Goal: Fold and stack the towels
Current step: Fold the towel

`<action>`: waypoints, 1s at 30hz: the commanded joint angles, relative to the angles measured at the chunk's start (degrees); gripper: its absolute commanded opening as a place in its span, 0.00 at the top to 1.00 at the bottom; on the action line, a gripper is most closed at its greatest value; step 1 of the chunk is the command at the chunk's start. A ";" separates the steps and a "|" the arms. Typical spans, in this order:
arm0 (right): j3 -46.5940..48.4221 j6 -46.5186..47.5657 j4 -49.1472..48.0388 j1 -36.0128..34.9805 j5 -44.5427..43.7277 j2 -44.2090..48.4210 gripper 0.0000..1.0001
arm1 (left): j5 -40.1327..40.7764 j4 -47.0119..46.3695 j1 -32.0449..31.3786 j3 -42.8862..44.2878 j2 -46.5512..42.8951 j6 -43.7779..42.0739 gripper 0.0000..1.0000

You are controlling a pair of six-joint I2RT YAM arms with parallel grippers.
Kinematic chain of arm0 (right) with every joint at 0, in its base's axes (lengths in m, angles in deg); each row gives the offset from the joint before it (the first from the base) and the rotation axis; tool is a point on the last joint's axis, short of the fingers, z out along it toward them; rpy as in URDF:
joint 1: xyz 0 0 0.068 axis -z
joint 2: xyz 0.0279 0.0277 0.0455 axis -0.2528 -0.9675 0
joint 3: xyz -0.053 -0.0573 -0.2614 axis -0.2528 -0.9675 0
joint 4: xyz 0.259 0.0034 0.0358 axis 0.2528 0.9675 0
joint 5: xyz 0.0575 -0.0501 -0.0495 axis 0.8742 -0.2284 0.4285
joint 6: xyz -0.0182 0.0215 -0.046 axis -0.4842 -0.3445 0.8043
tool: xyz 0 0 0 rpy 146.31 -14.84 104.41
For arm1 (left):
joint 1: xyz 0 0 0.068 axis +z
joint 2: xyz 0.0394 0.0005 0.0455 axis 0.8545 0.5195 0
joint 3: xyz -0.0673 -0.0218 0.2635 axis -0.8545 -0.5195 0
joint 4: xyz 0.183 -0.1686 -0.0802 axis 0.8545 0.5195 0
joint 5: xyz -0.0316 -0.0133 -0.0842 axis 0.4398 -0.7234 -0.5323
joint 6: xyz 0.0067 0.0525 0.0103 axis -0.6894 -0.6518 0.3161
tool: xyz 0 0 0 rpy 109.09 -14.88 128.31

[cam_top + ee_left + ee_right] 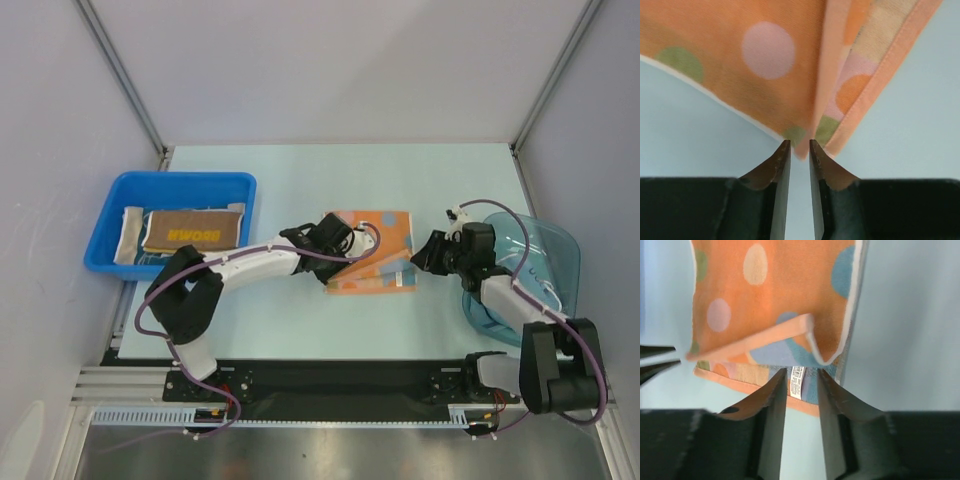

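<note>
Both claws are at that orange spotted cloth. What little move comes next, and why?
Probably draw both back off the orange towel. It lies folded on the table, and the left gripper and right gripper stand slightly open at its edges, so nothing seems gripped.

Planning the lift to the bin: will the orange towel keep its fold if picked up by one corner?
Probably not: the orange towel looks thin and floppy, a flap curling up at its near edge. Held by one corner, the layers would likely fall open. So thin, it is probably light.
</note>
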 commanded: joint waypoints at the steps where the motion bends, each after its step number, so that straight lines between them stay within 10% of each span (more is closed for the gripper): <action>1: 1.65 -2.40 8.07 0.73 -5.12 5.99 0.62 | -5.60 0.83 -1.19 -0.64 -3.59 5.02 0.71; 9: 9.82 -11.27 21.55 0.38 -15.78 7.42 0.61 | -2.71 -2.15 -0.49 -4.32 -10.78 17.66 0.47; 17: 19.84 -16.64 26.49 -0.15 -13.32 -5.67 0.67 | -15.53 -12.95 12.42 -11.27 -11.76 40.26 0.49; 30: 32.86 -7.42 27.19 -7.53 -12.16 -27.66 0.67 | -14.84 -17.54 13.40 -14.53 -5.88 43.26 0.47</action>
